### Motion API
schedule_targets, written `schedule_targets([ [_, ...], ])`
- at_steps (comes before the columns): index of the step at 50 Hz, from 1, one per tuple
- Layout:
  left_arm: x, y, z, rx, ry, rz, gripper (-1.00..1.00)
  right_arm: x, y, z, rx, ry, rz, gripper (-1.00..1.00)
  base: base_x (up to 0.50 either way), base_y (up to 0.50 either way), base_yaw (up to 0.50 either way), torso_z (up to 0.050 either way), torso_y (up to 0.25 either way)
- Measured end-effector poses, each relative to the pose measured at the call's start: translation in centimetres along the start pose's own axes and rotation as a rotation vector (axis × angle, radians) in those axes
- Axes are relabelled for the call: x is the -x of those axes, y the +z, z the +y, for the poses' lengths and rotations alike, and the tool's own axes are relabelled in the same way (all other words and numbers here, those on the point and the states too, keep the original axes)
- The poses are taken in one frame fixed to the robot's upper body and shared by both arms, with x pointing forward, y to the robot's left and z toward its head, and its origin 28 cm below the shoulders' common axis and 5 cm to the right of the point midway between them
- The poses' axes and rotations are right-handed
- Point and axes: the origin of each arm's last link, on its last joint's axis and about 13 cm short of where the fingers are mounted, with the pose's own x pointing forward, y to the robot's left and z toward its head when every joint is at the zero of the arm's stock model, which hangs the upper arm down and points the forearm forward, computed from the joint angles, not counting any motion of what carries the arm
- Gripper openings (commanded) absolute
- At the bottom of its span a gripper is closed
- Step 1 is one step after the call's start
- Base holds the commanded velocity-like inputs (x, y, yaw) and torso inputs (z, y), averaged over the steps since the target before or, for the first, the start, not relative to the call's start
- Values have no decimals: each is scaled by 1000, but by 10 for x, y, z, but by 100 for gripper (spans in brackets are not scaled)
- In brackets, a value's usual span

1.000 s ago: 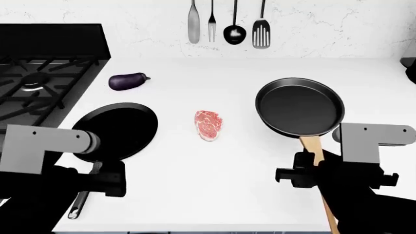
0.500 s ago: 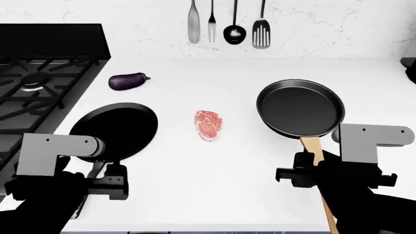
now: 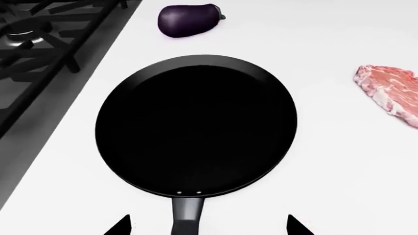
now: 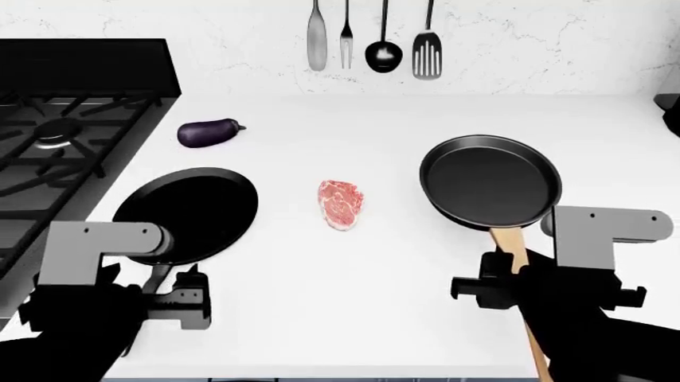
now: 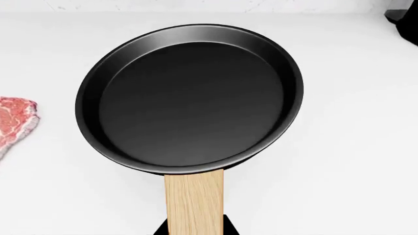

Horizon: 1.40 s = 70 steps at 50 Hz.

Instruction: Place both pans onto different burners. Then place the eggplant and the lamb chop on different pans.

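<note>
The flat black pan point(image 3: 196, 127) point(image 4: 191, 208) lies on the white counter beside the stove, its thin handle point(image 3: 186, 220) pointing at me. My left gripper point(image 3: 207, 228) point(image 4: 159, 306) is open, its fingertips point(image 3: 121, 227) wide apart on either side of that handle. The deeper pan point(image 5: 189, 95) point(image 4: 491, 181) hangs slightly tilted just above the counter. My right gripper point(image 5: 194, 230) point(image 4: 517, 282) is shut on its wooden handle point(image 5: 194, 200). The eggplant point(image 4: 209, 132) point(image 3: 189, 19) lies beyond the flat pan. The lamb chop point(image 4: 340, 203) point(image 3: 392, 93) lies between the two pans.
The black gas stove point(image 4: 64, 151) with its grates fills the left, and one burner point(image 4: 51, 131) shows under them. Several utensils point(image 4: 367, 40) hang on the back wall. A dark object point(image 4: 670, 111) sits at the counter's far right edge.
My left arm has moved closer to the flat pan's handle. The deeper pan in my right gripper has shifted slightly nearer.
</note>
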Motion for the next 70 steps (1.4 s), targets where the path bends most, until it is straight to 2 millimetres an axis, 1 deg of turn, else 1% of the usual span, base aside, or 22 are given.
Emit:
schedule_targets([
  [16,-8,3,4,0,-7,32,100,-1,-1,0,1,-3,7,-100,0,0,0,1,2],
  [36,-16,-5,13,35,7,66,100,-2,-1,0,2,-6,9,-100,0,0,0,1,2],
  [58,-30,-12,14,40,-9,86,100,-2,-2,0,5,-7,12,-100,0,0,0,0,1],
  [70,-37,-12,15,46,1,70,100,-3,-3,0,4,-11,16,-100,1,0,0,0,1],
])
